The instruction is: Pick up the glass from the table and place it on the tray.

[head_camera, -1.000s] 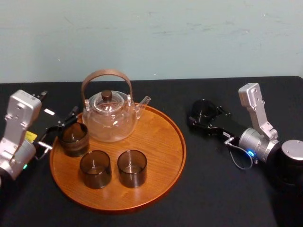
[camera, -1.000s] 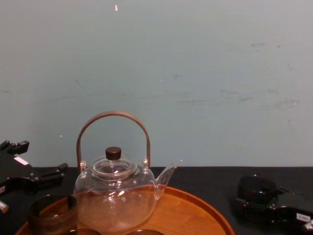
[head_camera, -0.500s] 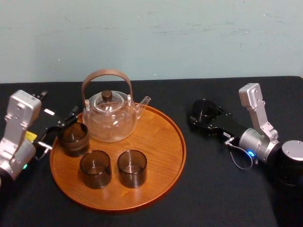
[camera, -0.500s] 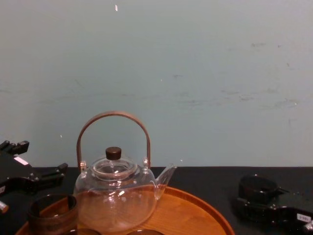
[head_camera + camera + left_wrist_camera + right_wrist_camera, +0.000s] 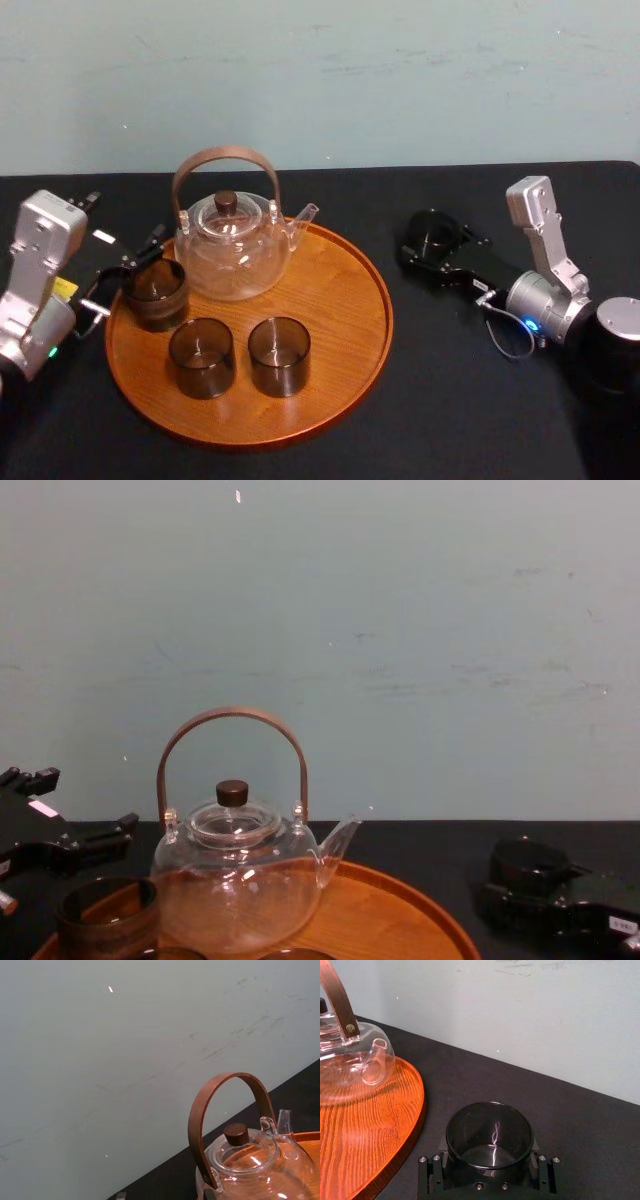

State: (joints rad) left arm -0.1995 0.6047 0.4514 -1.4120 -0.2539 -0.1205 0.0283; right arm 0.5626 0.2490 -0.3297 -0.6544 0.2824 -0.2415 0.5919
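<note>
- Pinched between the right tool's (image 5: 428,240) sides: the glass (image 5: 489,1132), low at the desk (image 5: 450,420), just right of the tray (image 5: 340,300).
- Leftward from there to bare tray wood; right arm nearer.
- Parked by the tray's left rim: left tool (image 5: 132,270).

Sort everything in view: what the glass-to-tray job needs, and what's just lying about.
Job: dark glass at the right end effector, on the table; tray.
Lying about: teapot and three glasses on the tray; left end effector, idle by the tray's left rim.
</note>
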